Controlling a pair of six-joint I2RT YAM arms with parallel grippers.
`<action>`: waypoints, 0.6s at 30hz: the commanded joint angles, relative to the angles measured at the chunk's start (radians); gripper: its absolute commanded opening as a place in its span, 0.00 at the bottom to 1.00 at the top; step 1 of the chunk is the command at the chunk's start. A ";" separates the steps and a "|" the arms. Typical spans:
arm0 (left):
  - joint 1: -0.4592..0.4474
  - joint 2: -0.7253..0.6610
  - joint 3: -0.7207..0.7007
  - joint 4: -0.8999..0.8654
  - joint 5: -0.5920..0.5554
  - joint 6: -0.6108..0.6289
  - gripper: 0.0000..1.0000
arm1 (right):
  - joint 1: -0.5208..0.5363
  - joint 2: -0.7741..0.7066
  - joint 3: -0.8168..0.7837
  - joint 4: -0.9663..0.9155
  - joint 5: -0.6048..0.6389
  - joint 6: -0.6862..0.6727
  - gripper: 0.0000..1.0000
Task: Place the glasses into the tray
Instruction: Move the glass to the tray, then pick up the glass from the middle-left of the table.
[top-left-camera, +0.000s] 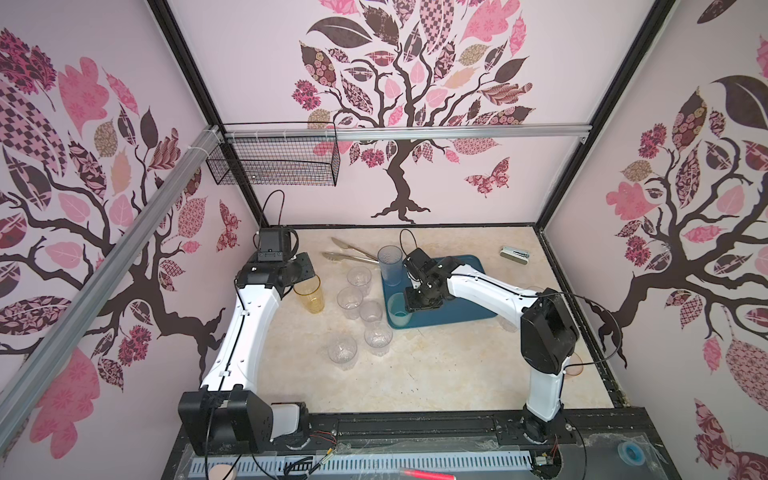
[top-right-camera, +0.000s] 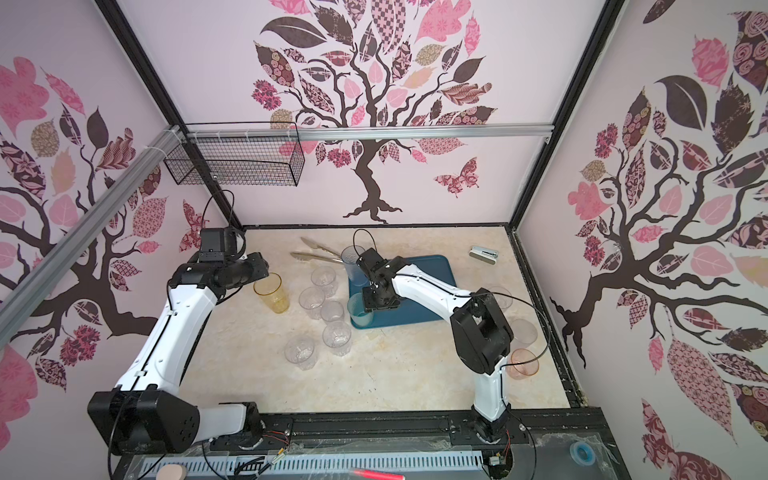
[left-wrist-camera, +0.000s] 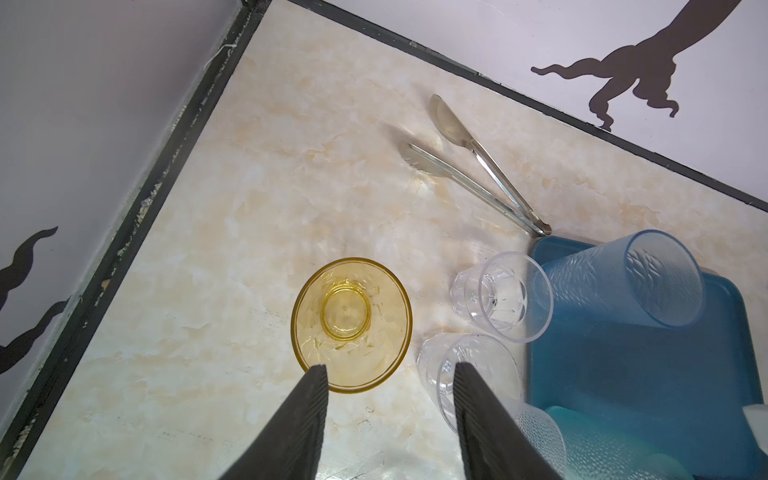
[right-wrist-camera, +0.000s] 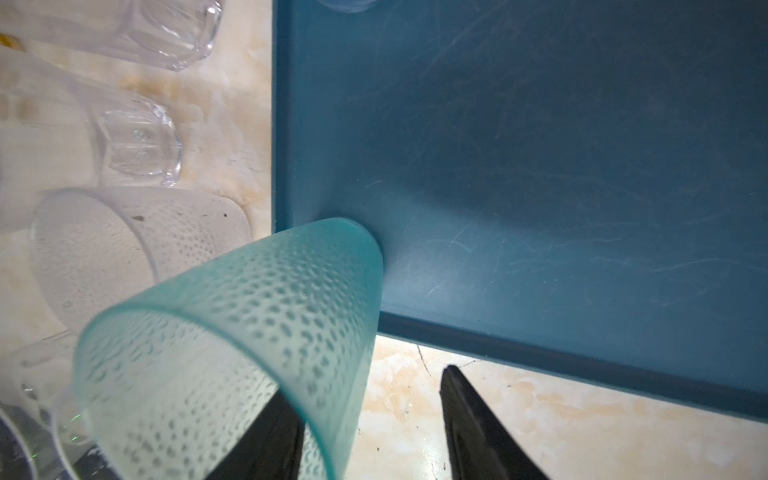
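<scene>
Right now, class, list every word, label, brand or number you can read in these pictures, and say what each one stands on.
No text can be read anywhere.
stapler: any marking is too small to read.
tray: plain, only scratches.
amber glass and teal glass: textured, no print.
tree decal on the wall: patterned leaves and butterflies, no lettering.

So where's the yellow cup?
In both top views the yellow cup stands upright on the table, left of the nearest clear glass, below the left claw.
</scene>
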 joint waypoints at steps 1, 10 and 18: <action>0.051 -0.018 -0.012 -0.022 -0.001 -0.015 0.56 | 0.004 -0.005 0.107 -0.054 -0.001 -0.016 0.57; 0.114 -0.064 -0.068 -0.043 -0.072 -0.005 0.61 | 0.000 -0.061 0.151 -0.032 0.024 -0.058 0.62; 0.116 0.041 -0.099 0.017 -0.028 0.004 0.55 | -0.002 -0.171 0.008 0.036 0.054 -0.038 0.62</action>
